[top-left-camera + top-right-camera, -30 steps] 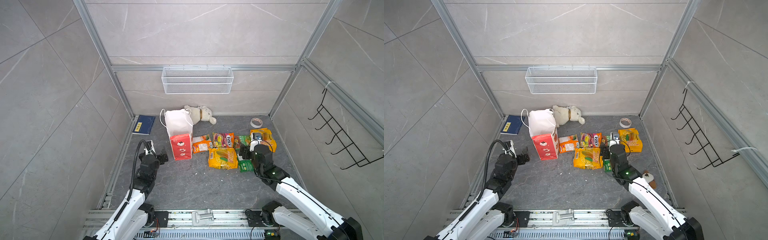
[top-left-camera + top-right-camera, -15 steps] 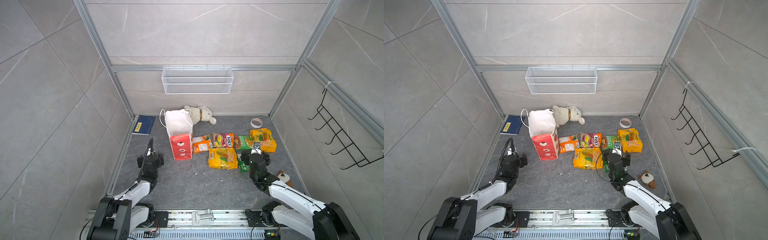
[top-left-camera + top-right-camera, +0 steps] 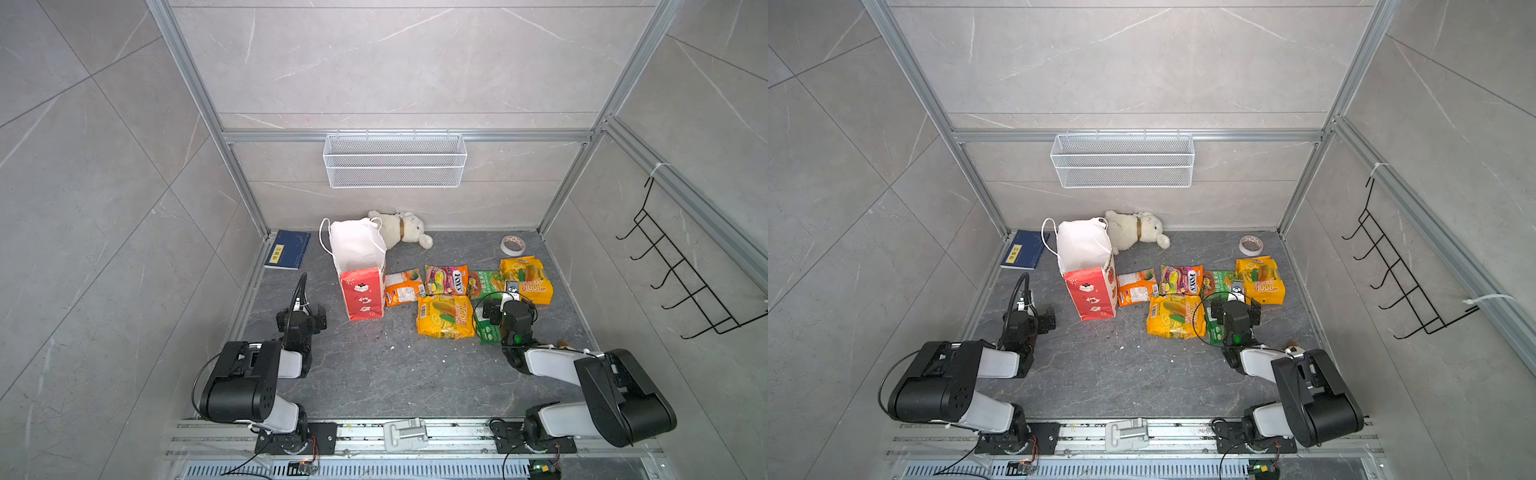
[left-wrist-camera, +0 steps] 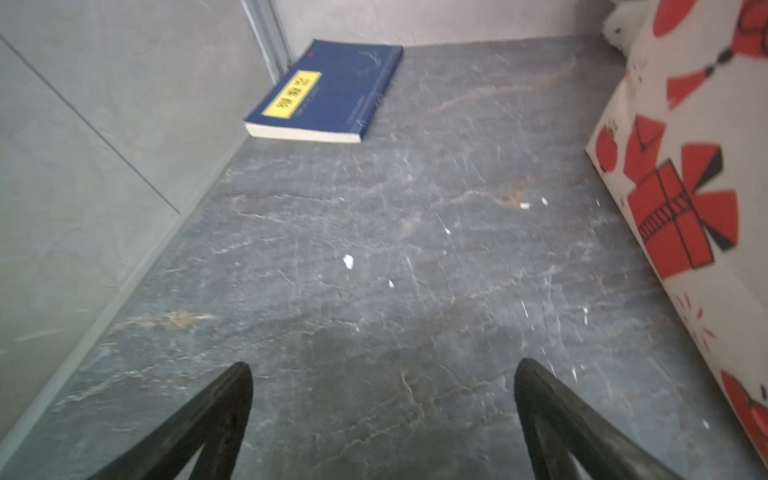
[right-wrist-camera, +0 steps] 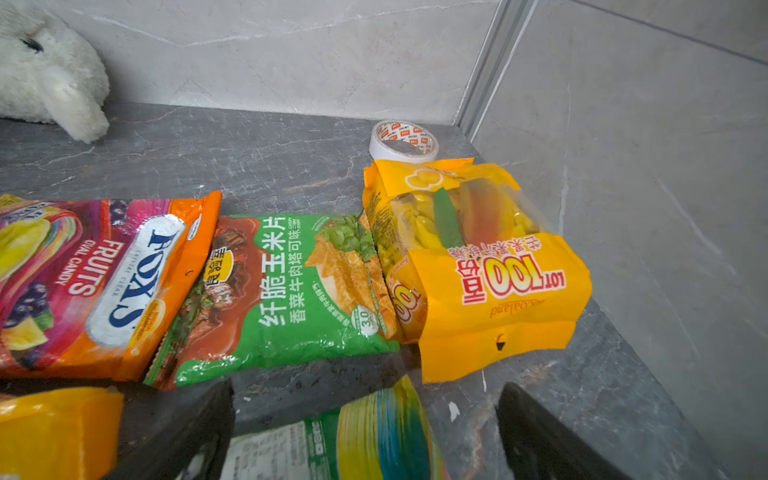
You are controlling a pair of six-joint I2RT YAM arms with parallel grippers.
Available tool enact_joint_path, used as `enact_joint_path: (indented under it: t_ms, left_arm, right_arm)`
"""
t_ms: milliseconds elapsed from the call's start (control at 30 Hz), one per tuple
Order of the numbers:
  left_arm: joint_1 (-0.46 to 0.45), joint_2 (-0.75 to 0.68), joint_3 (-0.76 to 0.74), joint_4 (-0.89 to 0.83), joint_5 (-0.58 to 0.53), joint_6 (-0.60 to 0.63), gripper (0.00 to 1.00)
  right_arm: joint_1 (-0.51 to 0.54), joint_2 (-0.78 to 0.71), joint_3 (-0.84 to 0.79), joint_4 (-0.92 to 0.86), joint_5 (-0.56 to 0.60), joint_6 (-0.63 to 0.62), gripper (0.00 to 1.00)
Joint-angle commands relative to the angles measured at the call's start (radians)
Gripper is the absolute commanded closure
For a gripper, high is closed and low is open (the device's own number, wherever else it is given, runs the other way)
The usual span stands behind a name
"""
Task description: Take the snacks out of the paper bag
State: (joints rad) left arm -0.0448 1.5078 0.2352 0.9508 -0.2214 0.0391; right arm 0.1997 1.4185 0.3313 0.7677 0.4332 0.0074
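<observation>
The paper bag [image 3: 359, 270] stands upright at the back left, white with a red side; its printed face shows in the left wrist view [image 4: 681, 208]. Several snacks lie on the floor to its right: an orange packet [image 3: 403, 286], the FOX packet [image 3: 446, 279], a green one [image 3: 484, 283], two yellow ones [image 3: 527, 279] [image 3: 444, 316]. My right gripper [image 3: 510, 309] [image 5: 365, 390] hovers open just above another green packet [image 5: 353, 432], not gripping it. My left gripper [image 3: 308, 318] [image 4: 382, 370] is open over bare floor, left of the bag. The bag's inside is hidden.
A blue book [image 3: 288, 249] lies in the back left corner. A white plush toy [image 3: 401, 230] lies behind the bag and a tape roll [image 3: 512, 245] sits at the back right. A wire basket [image 3: 395, 160] hangs on the back wall, a black hook rack [image 3: 685, 282] on the right wall.
Both arms have bent, their elbows raised high. The right gripper's jaws have spread a little wider. Bag and packets lie as before.
</observation>
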Motion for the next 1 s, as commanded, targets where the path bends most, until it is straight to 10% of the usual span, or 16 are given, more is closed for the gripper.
enact_joint_path:
  t_ms: [0,967]
  left_arm:
    - [0.001,-0.009,0.018,0.102,0.071,0.029,0.01]
    - [0.112,-0.006,0.134,-0.122,0.193,-0.054,0.00]
  right_arm:
    - [-0.033,0.033,0.011,0.096,-0.090,0.030,0.00]
    - [-0.079,0.094,0.015,0.126,-0.174,0.038,0.01]
